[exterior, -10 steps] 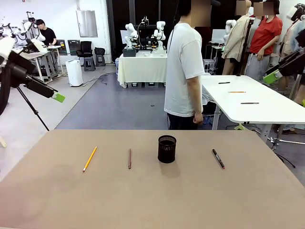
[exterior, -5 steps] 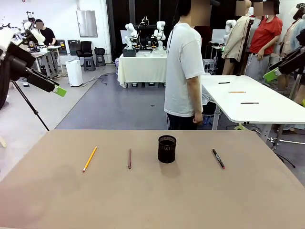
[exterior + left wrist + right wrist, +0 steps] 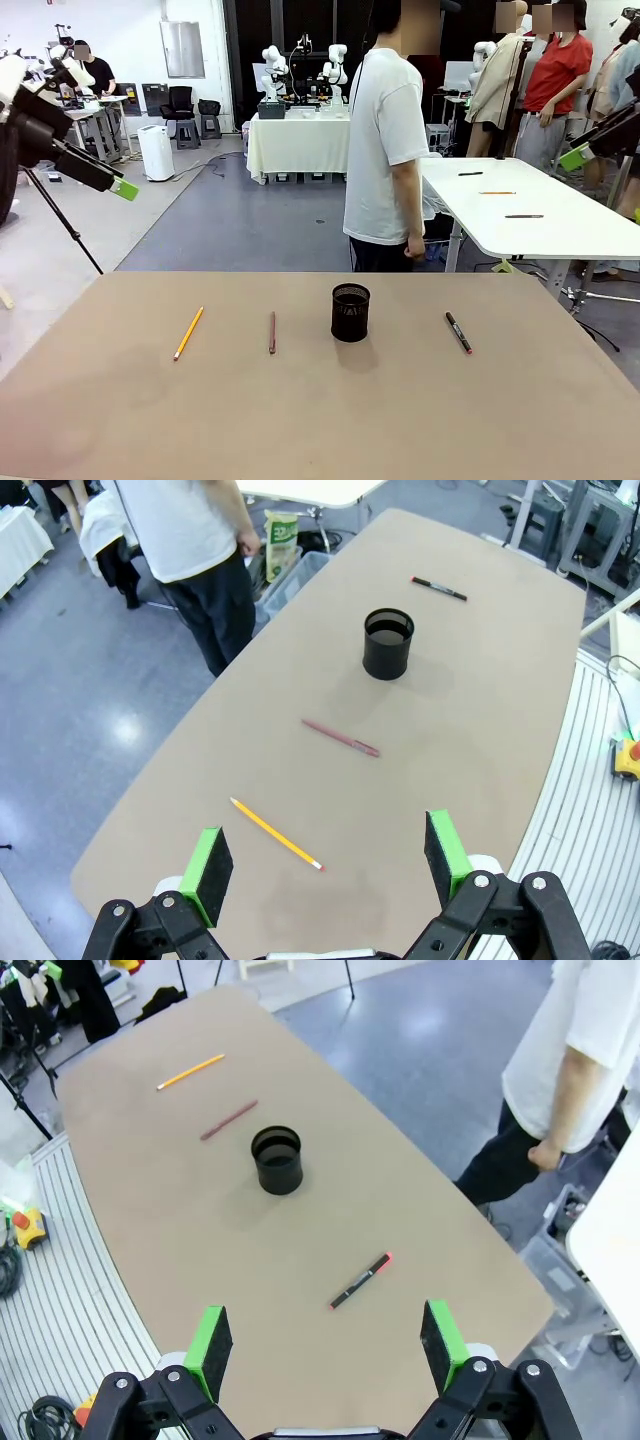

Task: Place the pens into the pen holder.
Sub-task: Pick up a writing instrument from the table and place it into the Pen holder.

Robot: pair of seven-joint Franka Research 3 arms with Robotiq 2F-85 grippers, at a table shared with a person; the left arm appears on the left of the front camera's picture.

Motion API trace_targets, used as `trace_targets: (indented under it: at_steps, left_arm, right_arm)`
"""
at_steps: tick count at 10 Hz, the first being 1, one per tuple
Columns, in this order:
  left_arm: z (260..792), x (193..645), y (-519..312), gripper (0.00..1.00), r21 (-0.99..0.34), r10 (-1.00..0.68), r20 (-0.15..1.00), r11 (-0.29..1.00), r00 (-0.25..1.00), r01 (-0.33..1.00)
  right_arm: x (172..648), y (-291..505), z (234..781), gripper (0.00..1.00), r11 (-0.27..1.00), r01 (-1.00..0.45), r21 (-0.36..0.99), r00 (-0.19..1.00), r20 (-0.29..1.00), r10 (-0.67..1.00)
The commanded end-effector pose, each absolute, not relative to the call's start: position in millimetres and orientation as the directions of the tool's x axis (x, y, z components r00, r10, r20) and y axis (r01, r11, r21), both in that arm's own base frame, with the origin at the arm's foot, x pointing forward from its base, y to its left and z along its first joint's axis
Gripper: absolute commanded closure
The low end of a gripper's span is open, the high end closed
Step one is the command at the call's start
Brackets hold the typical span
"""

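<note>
Three pens lie flat on the tan table (image 3: 320, 420): a yellow-orange pen (image 3: 188, 333) at the left, a dark red-brown pen (image 3: 272, 332) beside it, and a dark pen with red marks (image 3: 458, 332) at the right. Between the last two stands the black mesh pen holder (image 3: 350, 312), upright. The wrist views show them too: the yellow pen (image 3: 276, 833), red-brown pen (image 3: 341, 738), holder (image 3: 387, 643), dark pen (image 3: 438, 588); holder (image 3: 277, 1160), dark pen (image 3: 360, 1280). My left gripper (image 3: 118, 186) (image 3: 325, 865) and right gripper (image 3: 578, 154) (image 3: 325, 1345) hang high above the table's sides, both open, holding nothing.
A person in a white T-shirt (image 3: 385, 140) stands at the table's far edge, arm hanging down. Behind on the right is a white table (image 3: 530, 215) with several more pens. A tripod leg (image 3: 68, 225) stands off the table at the left.
The left gripper has risen a little. The right gripper has drifted a little at the right edge. Pens and holder have not moved.
</note>
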State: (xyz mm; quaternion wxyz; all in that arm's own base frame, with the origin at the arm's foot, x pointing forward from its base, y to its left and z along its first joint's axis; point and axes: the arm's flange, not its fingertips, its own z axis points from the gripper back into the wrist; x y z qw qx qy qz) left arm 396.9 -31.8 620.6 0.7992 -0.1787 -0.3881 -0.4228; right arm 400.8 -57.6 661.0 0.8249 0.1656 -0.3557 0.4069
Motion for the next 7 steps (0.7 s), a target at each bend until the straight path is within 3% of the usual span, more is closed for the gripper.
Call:
trace_targets:
  at_steps: [1, 7]
  left_arm:
    - [620.6, 397.3, -31.6, 0.00, 0.045, -0.539, 0.771, 0.577, 0.339, 0.815]
    - [620.6, 397.3, -31.6, 0.00, 0.045, -0.539, 0.771, 0.577, 0.339, 0.815]
  right_arm:
    - [400.6, -57.4, 662.2, 0.00, 0.613, -0.790, -0.017, 0.411, 0.727, 0.550]
    - [400.6, -57.4, 662.2, 0.00, 0.613, -0.790, -0.017, 0.411, 0.727, 0.550]
